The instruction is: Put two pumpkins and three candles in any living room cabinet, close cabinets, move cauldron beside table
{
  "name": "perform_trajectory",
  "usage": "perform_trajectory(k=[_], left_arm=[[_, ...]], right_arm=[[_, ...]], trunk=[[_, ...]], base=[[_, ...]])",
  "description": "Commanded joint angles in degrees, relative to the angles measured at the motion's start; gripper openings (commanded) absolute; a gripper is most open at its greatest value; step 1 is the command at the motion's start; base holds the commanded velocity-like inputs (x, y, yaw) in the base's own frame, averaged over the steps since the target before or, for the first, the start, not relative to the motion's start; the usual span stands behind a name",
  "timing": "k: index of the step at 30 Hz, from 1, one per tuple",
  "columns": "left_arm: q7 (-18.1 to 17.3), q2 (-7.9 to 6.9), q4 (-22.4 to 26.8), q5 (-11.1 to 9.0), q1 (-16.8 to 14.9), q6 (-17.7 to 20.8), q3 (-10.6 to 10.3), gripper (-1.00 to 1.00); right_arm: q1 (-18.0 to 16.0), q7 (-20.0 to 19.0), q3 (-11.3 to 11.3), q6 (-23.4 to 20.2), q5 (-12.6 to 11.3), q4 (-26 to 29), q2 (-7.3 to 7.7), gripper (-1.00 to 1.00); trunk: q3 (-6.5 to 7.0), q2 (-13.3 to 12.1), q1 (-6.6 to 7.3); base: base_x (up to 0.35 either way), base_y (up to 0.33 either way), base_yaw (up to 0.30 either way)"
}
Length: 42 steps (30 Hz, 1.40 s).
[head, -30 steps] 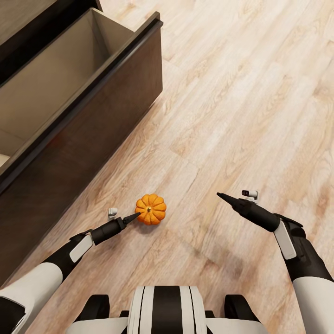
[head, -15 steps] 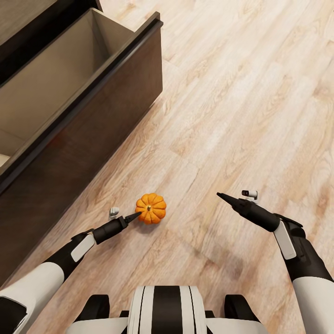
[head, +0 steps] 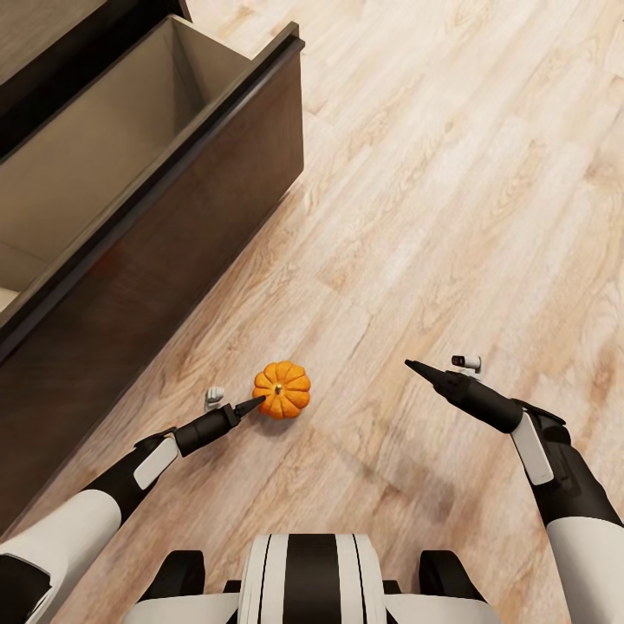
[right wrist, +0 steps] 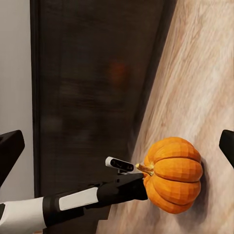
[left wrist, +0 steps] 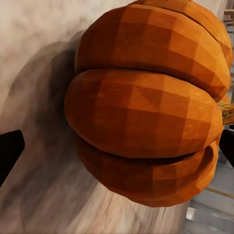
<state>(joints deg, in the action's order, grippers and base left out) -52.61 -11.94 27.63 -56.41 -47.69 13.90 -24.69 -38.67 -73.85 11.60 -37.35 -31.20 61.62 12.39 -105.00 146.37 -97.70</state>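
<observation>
A small orange pumpkin (head: 282,390) sits on the wood floor in front of me. My left gripper (head: 255,402) is at its near-left side, open. In the left wrist view the pumpkin (left wrist: 146,122) looms very close between the two black fingertips (left wrist: 9,152), which stand wide apart. My right gripper (head: 412,367) hovers to the pumpkin's right, apart from it, open and holding nothing. From the right wrist view the pumpkin (right wrist: 173,175) is seen with my left arm (right wrist: 97,195) reaching to it. The dark-brown cabinet (head: 173,286) stands at the left with a drawer pulled open.
The open drawer's pale beige inside (head: 104,165) is bare where I can see it. Its dark front runs diagonally along the left of the floor. Light wood floor (head: 451,191) stretches ahead and to the right.
My left forearm has shifted very slightly; the pumpkin, the right arm and the drawer stay where they were.
</observation>
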Motion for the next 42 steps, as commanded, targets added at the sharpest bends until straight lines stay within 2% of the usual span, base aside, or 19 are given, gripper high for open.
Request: perform_trajectory(k=[1, 35, 42], left_arm=[[1.0, -0.02, -0.1, 0.5, 0.0, -0.4, 0.1, 1.00], [1.6, 0.25, 1.7, 0.6, 0.0, -0.3, 0.0, 1.00], [1.6, 0.25, 1.7, 0.5, 0.0, -0.3, 0.1, 1.00]], right_arm=[[0.0, 0.0, 0.0, 0.0, 0.0, 0.0, 0.00, 1.00], [0.0, 0.6, 0.0, -0.2, 0.7, 0.3, -0.04, 1.00], [0.0, 2.0, -0.1, -0.2, 0.7, 0.3, -0.09, 1.00]], trunk=[[0.00, 0.0, -0.01], [0.00, 0.0, -0.01], [0.23, 0.0, -0.01]], base=[[0.000, 0.000, 0.000], [0.007, -0.019, 0.000], [0.000, 0.000, -0.038]])
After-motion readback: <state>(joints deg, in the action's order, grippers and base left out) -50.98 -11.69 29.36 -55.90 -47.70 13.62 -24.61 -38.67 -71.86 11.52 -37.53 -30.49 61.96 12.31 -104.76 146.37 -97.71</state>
